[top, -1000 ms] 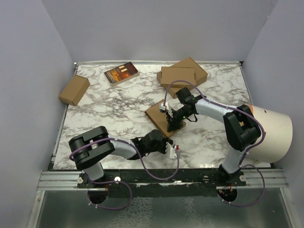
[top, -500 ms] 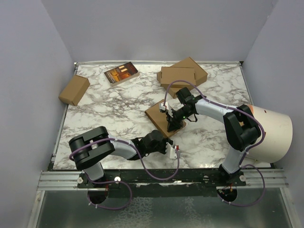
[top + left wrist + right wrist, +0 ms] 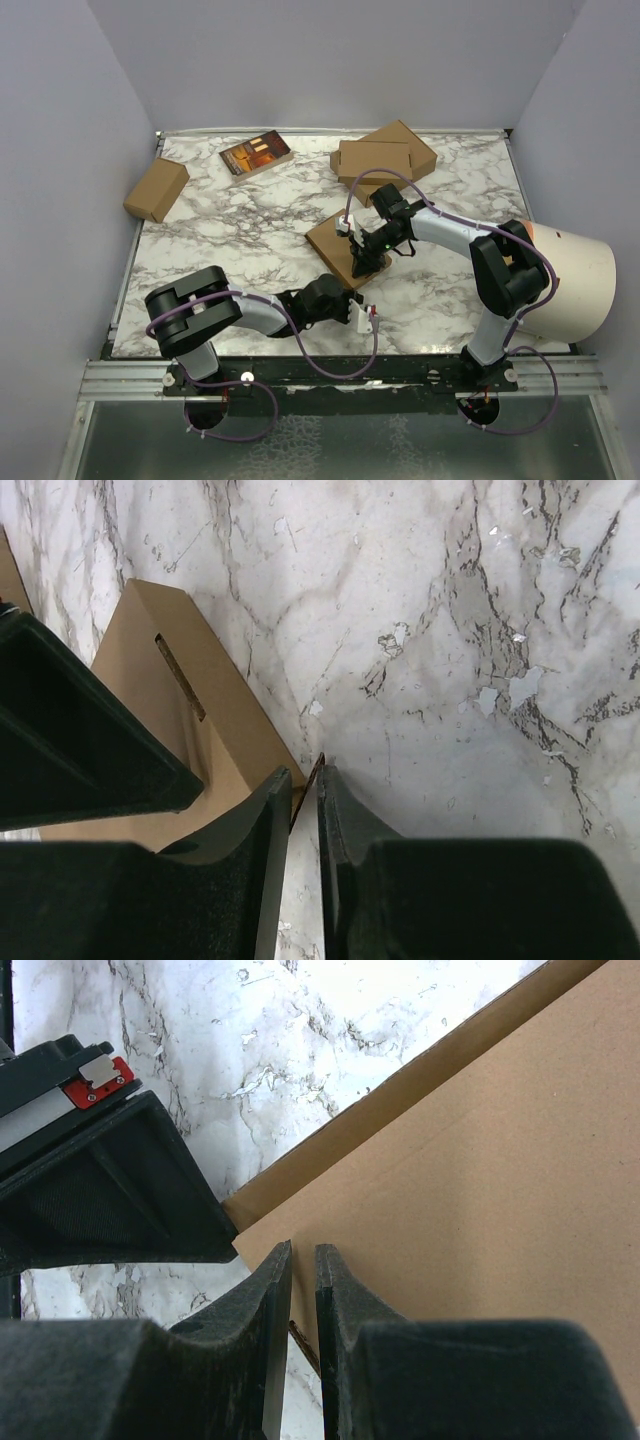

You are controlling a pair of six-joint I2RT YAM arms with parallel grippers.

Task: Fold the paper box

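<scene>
- The left gripper (image 3: 303, 775) is nearest the bases. Its black fingers are almost together, nipping a thin edge at the 6 o'clock corner of the plain brown corrugated cardboard paper box (image 3: 330, 238).
- The right gripper (image 3: 303, 1252) is just beside it at about 4 o'clock, resting on top of the box's panel.
- The box lies mid-table on the white veined marble tabletop (image 3: 220, 250).
- Risk: the left bite is shallow, so a pull could slip off or tear the edge. The fingers sit so close they may collide.
- The stacked pair of folded brown boxes (image 3: 385, 155) at 12 o'clock is well apart.
</scene>
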